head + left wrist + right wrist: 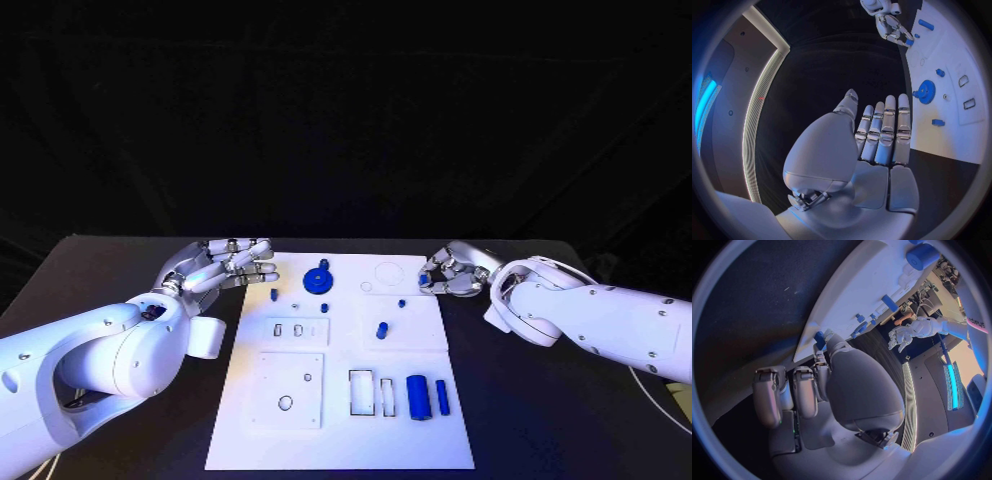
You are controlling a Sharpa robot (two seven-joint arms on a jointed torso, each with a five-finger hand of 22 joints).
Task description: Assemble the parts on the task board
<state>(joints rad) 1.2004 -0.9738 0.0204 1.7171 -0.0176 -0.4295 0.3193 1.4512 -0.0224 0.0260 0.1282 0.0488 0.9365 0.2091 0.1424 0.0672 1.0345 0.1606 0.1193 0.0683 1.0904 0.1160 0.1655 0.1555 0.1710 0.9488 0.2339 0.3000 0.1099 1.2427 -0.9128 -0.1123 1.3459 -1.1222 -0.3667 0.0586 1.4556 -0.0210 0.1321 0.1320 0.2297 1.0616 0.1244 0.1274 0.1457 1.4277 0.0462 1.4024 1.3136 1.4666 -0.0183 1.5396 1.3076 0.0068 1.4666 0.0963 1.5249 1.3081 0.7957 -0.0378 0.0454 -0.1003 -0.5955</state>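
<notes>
The white task board (pixel 339 430) lies in the middle of the black table. A blue gear (pixel 319 273) (pixel 926 91) stands near its far edge, with small blue pegs (pixel 274 295) (pixel 382 329) around it. A blue cylinder (pixel 418 397) (pixel 922 255) and a thin blue bar (pixel 443 397) (pixel 889 303) lie near the front right. My left hand (pixel 231 262) (pixel 873 140) hovers at the board's far left corner, fingers straight and close together, holding nothing. My right hand (pixel 451 272) (pixel 829 385) is at the far right edge, pinching a small blue part (pixel 426 280) (pixel 820 340) between thumb and finger.
Rectangular slots (pixel 372 392) and a raised plate with holes (pixel 289 390) mark the board's front half. Bare black table (pixel 562 420) flanks the board on both sides. My forearms reach in above the table from the left and right sides.
</notes>
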